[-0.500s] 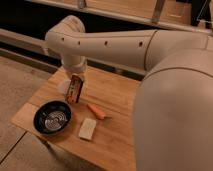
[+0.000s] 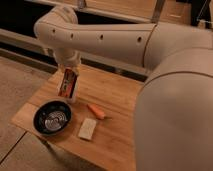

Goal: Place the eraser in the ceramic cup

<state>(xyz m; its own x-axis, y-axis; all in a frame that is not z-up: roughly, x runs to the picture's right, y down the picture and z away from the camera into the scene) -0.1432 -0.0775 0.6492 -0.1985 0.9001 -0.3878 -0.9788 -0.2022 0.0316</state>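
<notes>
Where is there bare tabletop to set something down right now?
Bare wood lies behind the orange stick toward the table's far edge, and right of the eraser. Crowded: the left end, where the gripper hangs just behind the black bowl.

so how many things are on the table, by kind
black bowl: 1
orange stick: 1
eraser: 1
whitish cup, mostly hidden under the gripper: 1
total: 4
The gripper hangs over the far left part of the table.
</notes>
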